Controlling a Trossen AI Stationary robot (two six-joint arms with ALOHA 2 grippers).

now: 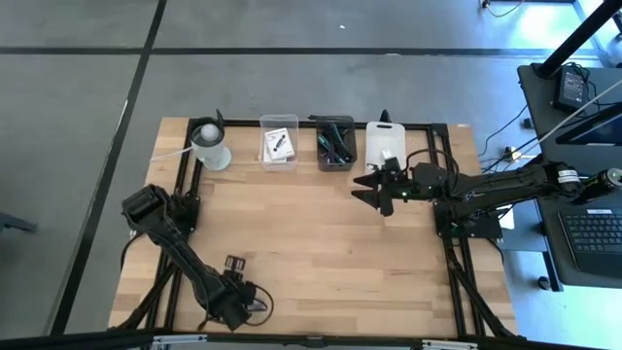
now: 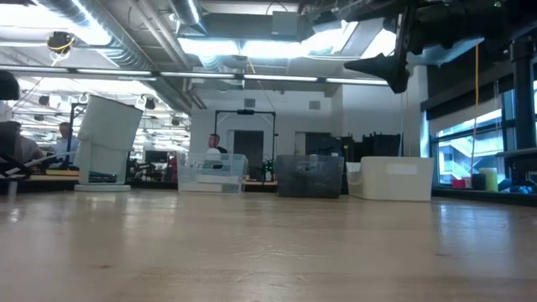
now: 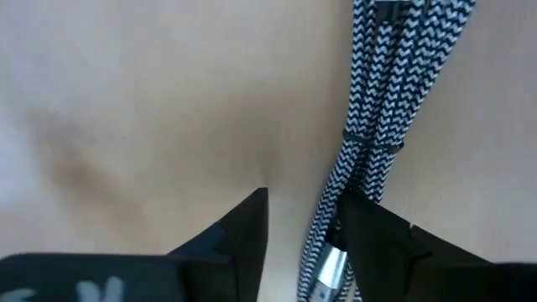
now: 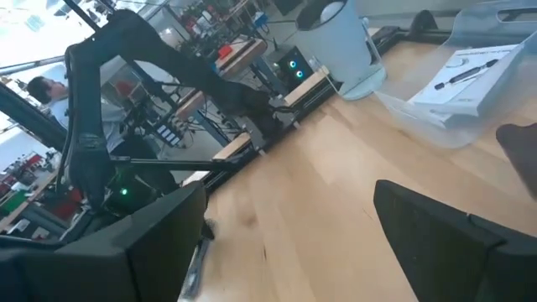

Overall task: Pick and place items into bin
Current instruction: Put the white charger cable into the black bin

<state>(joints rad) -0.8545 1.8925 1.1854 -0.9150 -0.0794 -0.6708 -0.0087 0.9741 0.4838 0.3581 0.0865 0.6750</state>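
Left end effector [image 3: 302, 231] low at near table [image 1: 311, 253] edge, fingers parted around braided cable [image 3: 369, 126]; right end effector [image 1: 374, 190] open, raised near white bin [image 1: 374, 136].

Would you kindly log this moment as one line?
left gripper: open around braided cable | right gripper: open, empty, near white bin

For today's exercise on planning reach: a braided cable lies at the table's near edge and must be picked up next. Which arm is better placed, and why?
The left. Its tool is already down at the braided cable, fingers open with the cable between them. The right tool hangs open, raised, far off by the bins.
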